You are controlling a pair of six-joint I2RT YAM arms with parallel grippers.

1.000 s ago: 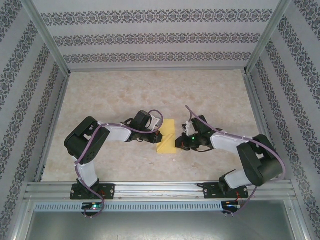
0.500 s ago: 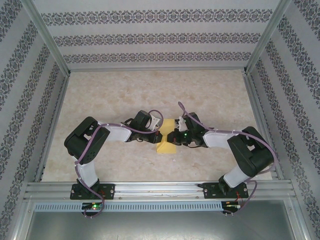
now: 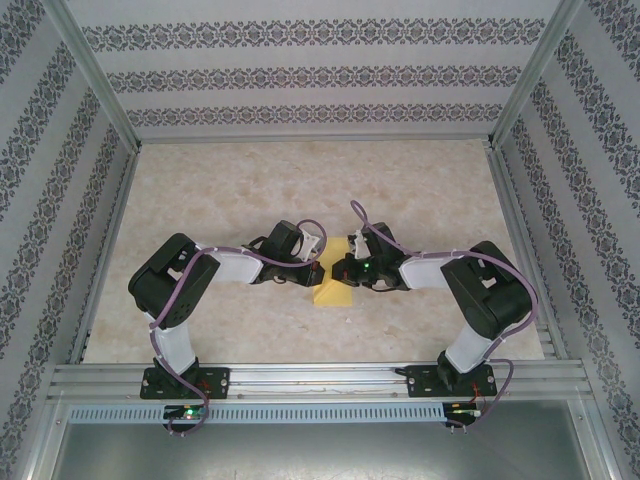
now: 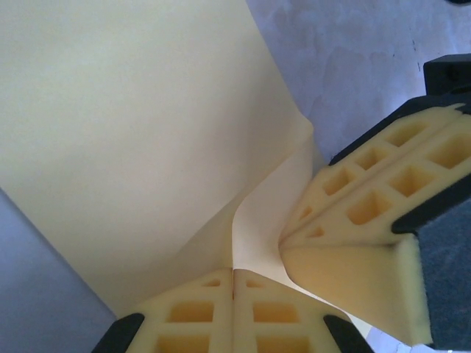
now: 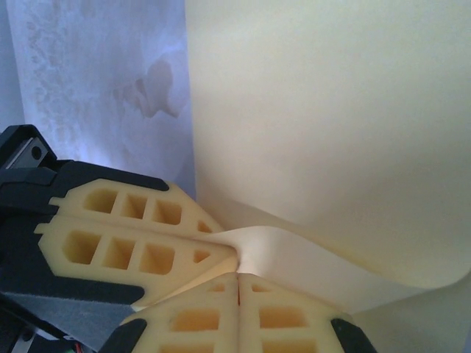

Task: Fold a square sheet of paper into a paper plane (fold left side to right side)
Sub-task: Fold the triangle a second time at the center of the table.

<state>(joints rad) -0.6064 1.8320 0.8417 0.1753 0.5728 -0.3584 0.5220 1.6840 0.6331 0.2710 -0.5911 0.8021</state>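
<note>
Square sheet of paper [image 3: 333, 293]: yellow, lying near the middle of the counter [image 3: 250, 190], a little toward 6 o'clock. From above it reads as a narrow strip running 12 to 6, its middle covered by the two tools.

Left tool [image 3: 321, 263]: reaches in from 9 o'clock to the paper's left edge. In its own wrist view the left tool [image 4: 233, 278] has both foam fingers pressed flat together, with a lifted flap of the paper [image 4: 132, 132] pinched in the seam.

Right tool [image 3: 341, 269]: reaches in from 3 o'clock, over the strip. In its wrist view the right tool [image 5: 238, 281] is likewise closed tight on a raised, curling layer of the paper [image 5: 331, 110].

Tools together: tip to tip, touching or almost so. The right tool [image 4: 294, 232] enters the left wrist view from 3 o'clock, and the left tool [image 5: 227, 255] enters the right wrist view from 9 o'clock. Both grip the same lifted layer.

Paper lie: the pinched layer bows up, and the rest spreads flat toward 12 o'clock in both wrist views.

Counter [image 4: 368, 51]: pale and marbled, bare beside the sheet [image 5: 96, 73].
</note>
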